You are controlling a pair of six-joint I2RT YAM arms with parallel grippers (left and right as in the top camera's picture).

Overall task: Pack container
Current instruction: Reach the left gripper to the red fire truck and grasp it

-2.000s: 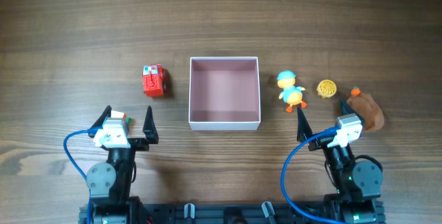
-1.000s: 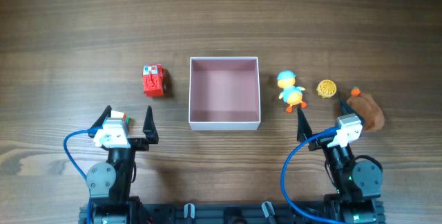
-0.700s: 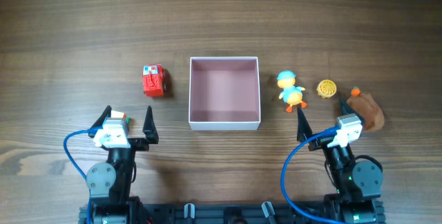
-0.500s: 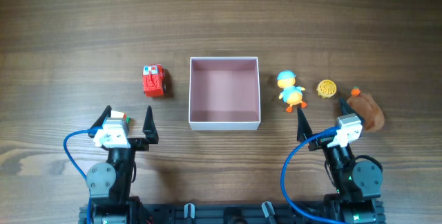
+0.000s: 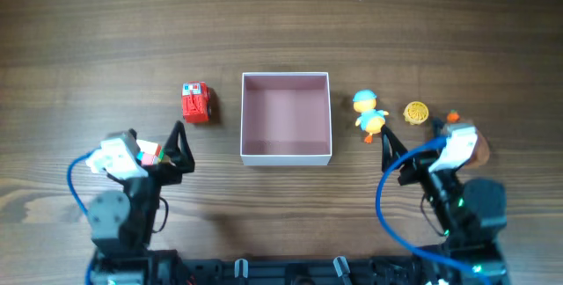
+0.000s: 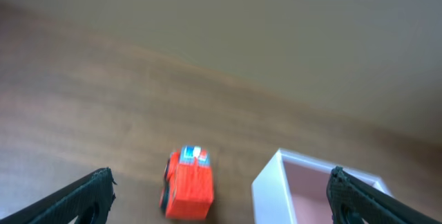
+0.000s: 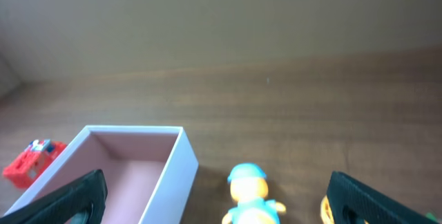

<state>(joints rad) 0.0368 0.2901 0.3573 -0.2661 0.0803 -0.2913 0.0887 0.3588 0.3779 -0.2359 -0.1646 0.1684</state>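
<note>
The container [image 5: 244, 118], a square white-walled box with a pink inside, sits mid-table and holds nothing. It also shows in the left wrist view [image 6: 271, 182] and the right wrist view [image 7: 178, 170]. A red toy truck [image 5: 195, 102] stands left of it, ahead of my open, empty left gripper [image 5: 155, 135]; the truck [image 6: 188, 184] lies beyond the spread fingers [image 6: 93, 191]. A blue-capped duck [image 5: 370, 114] stands right of the container. My right gripper [image 5: 412, 137] is open and empty just short of the duck [image 7: 250, 195].
A yellow round toy [image 5: 416, 113] lies right of the duck, and a brown toy with an orange tip [image 5: 476, 144] lies further right, partly hidden by my right wrist. The red truck also shows at the far left of the right wrist view [image 7: 31, 162].
Both arms have shifted from their rest pose: the left gripper moved forward toward the truck, the right wrist moved up. The toys and container have not moved.
</note>
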